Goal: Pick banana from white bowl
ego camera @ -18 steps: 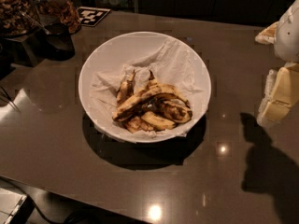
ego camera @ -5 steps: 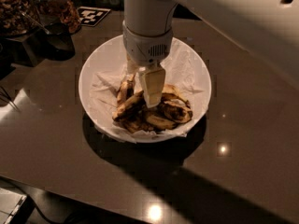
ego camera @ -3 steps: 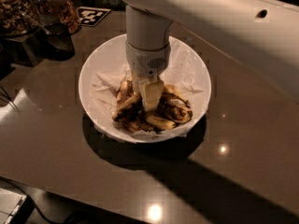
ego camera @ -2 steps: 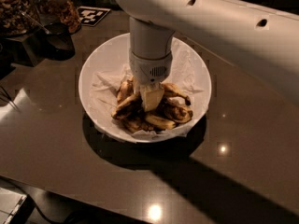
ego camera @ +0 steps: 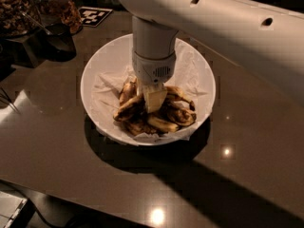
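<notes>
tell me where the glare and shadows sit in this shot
Camera view: two bright glare spots on the dark glossy table, in front of the white bowl; the arm throws a broad shadow across the table's near right; the gripper is down in the bowl among the bananas, which look dark.

**Spotted banana in the bowl, gripper right on top of it**

The white bowl [ego camera: 101, 64] sits upright, wide and shallow, with crumpled white paper lining its sloping sides. Near its middle the banana [ego camera: 127, 110] lies on its side. It is dull yellow under heavy brown-black blotches and slants from lower left up toward the centre. Its middle is hidden under the gripper [ego camera: 154, 101], which hangs down inside the bowl, right at the fruit.
</notes>
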`<move>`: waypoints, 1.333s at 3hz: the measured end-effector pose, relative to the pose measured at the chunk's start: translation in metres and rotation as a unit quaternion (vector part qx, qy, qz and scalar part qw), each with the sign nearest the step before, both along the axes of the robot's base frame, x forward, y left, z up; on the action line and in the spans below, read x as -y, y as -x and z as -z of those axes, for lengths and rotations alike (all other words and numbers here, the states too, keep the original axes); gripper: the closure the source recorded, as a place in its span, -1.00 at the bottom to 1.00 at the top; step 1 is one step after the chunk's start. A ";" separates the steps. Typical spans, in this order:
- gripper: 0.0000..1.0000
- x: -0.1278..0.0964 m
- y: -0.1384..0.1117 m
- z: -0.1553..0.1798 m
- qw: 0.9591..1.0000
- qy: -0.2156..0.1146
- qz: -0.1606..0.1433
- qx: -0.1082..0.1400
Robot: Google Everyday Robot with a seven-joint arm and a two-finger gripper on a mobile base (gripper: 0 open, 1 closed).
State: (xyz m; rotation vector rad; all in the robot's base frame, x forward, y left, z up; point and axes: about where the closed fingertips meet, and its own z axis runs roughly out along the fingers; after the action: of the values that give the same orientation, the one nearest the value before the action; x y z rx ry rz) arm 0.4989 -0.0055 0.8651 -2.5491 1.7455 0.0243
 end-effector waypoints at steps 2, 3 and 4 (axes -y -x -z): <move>1.00 0.001 0.022 -0.039 1.000 -0.015 0.008 0.022; 1.00 0.013 0.036 -0.062 0.999 -0.016 0.020 0.035; 1.00 0.035 0.055 -0.084 0.998 -0.015 0.040 0.051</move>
State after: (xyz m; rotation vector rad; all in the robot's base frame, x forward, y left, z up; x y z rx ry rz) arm 0.4437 -0.0402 0.9493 -2.4125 1.7937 -0.0808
